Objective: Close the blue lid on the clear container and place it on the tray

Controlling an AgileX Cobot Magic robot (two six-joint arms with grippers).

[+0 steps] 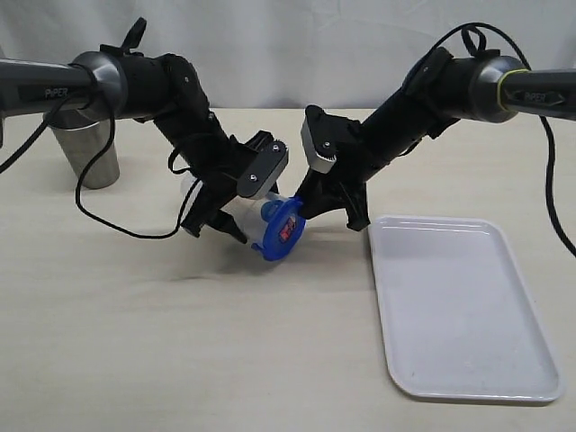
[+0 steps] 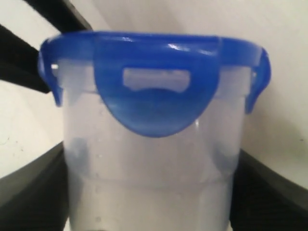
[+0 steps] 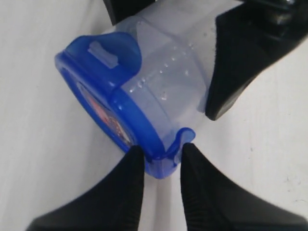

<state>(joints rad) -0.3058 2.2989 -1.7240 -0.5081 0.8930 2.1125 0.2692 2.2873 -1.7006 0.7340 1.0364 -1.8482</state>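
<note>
Centre frame, over desk | left end effector grips clear container | right end effector pinches blue lid tab | step: latching; next: squeeze tab home, then tray.

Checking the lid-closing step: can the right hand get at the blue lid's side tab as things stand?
Likely yes. The left hand holds the container tilted, lid toward the right hand, whose fingers sit either side of one tab; nothing lies between.
</note>
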